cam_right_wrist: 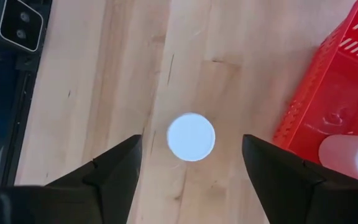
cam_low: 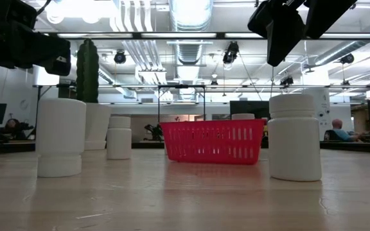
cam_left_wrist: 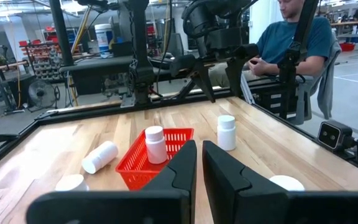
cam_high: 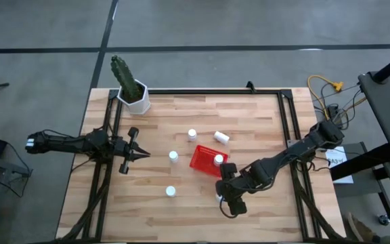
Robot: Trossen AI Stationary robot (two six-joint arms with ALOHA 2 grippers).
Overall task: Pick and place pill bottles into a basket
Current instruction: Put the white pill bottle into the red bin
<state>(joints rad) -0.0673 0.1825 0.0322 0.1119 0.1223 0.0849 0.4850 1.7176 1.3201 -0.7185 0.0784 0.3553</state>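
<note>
The red basket [cam_high: 202, 160] sits mid-table with one pill bottle [cam_high: 218, 160] standing in it. Other white pill bottles rest on the wood: two upright [cam_high: 192, 134] [cam_high: 173, 156], one on its side [cam_high: 222, 137], one upright nearer the front [cam_high: 170, 192]. Another upright bottle [cam_right_wrist: 191, 137] stands right of the basket's near corner. My right gripper [cam_right_wrist: 192, 142] hangs open above it, pointing steeply down, a finger on either side and clear of it. In the low view this bottle [cam_low: 294, 136] stands well below the fingers. My left gripper [cam_high: 141, 154] waits shut at the left, pointing level.
A cactus in a white pot [cam_high: 136, 97] stands at the far left corner. Black frame rails [cam_high: 286, 129] run along the table's sides. A small camera [cam_right_wrist: 20, 25] sits at the near edge. A seated person [cam_left_wrist: 291, 37] shows beyond the right side.
</note>
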